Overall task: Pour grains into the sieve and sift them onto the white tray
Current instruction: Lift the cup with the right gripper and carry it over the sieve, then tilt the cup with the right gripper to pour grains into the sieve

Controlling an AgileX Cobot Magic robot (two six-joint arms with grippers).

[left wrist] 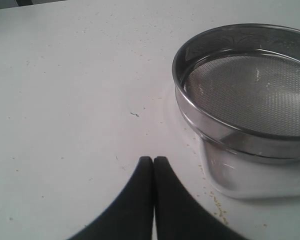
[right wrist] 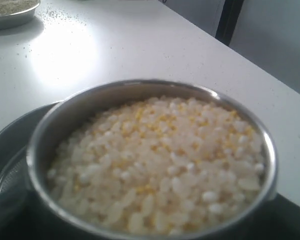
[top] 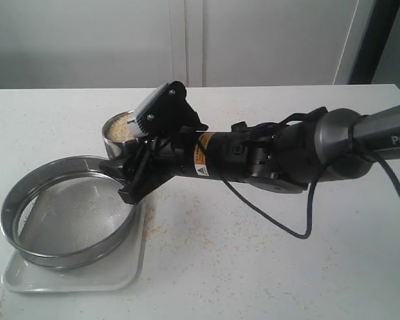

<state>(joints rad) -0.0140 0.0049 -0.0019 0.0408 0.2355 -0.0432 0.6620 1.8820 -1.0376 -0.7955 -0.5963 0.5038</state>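
The sieve (top: 67, 257) sits on the white tray (top: 73, 281) at the left, its mesh bare; the left wrist view shows this sieve (left wrist: 230, 135) and tray (left wrist: 240, 182) too. Behind it is a small steel cup (top: 117, 148) heaped with grains (top: 120, 127). My right gripper (top: 123, 167) reaches across from the right, its jaws wide around the cup, shut on it. In the right wrist view the cup (right wrist: 115, 90) of grains (right wrist: 160, 155) fills the frame, with a dark finger (right wrist: 290, 222) beside it. My left gripper (left wrist: 153, 159) is shut and empty over the bare table beside the sieve.
Loose grains (top: 187, 227) are scattered on the white table around the tray. A black cable (top: 280, 223) droops from the right arm to the tabletop. Another steel dish (right wrist: 10, 12) holding grains lies at the far corner of the right wrist view.
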